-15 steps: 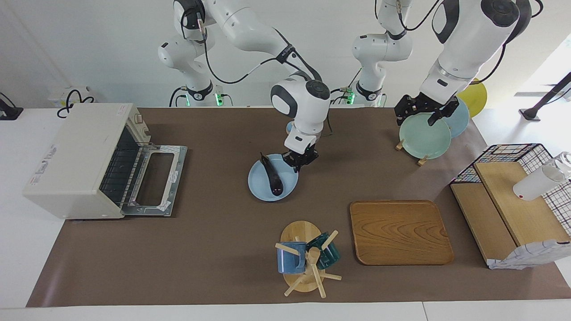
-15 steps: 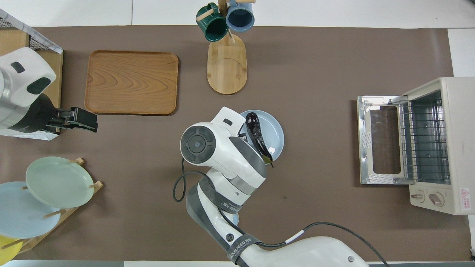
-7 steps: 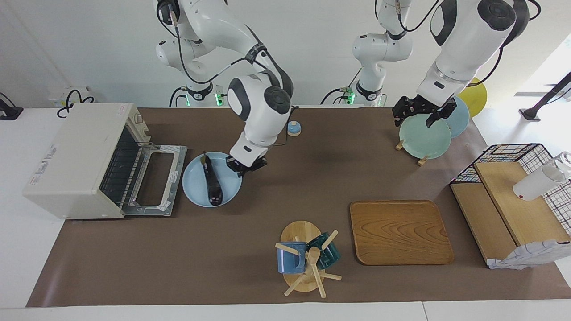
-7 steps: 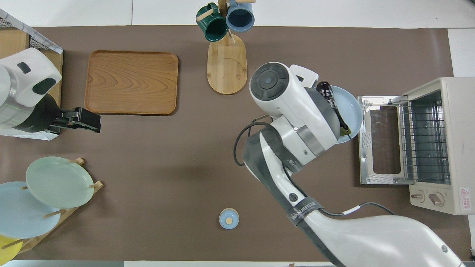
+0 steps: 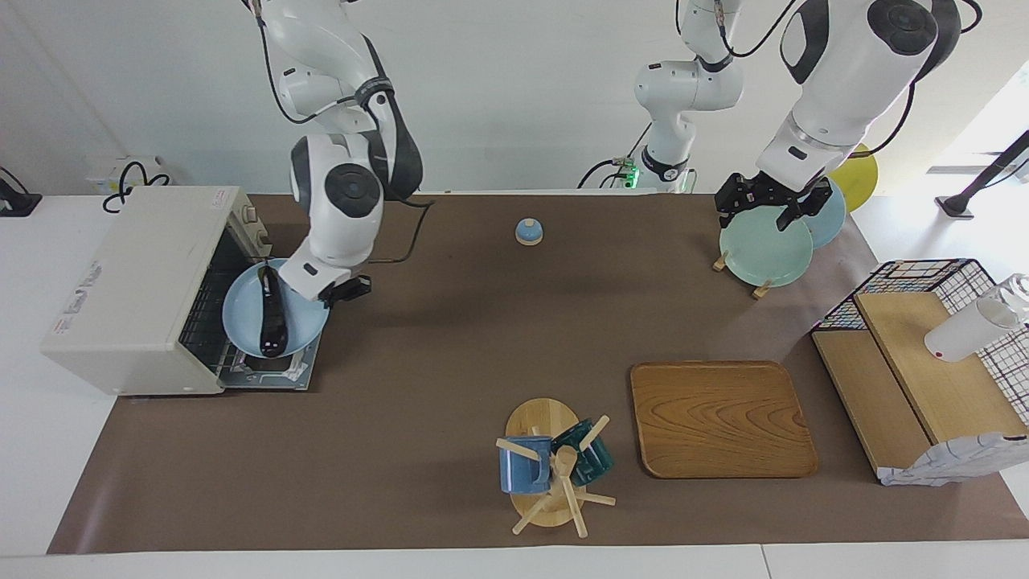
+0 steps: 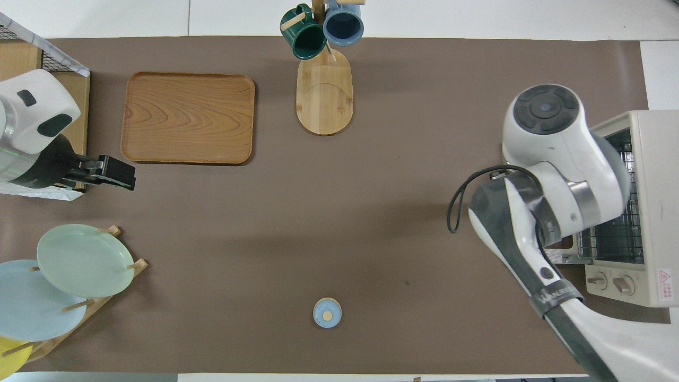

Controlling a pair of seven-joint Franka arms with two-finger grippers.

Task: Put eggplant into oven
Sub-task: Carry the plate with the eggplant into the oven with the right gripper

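Right gripper (image 5: 342, 291) clenched on a blue plate (image 5: 241, 310) bearing the eggplant (image 5: 270, 322), over the oven (image 5: 137, 289) door.
From overhead the arm hides plate and eggplant; left gripper (image 5: 768, 205) open above the plate rack (image 5: 739, 273).

Glossy eggplant (image 5: 271, 322), smooth blue plate (image 5: 241, 310), perhaps ceramic; matt brown table cover (image 5: 402, 418).

A robot lab: kitchenware staged on a brown mat (image 5: 402, 418) against bare white walls.
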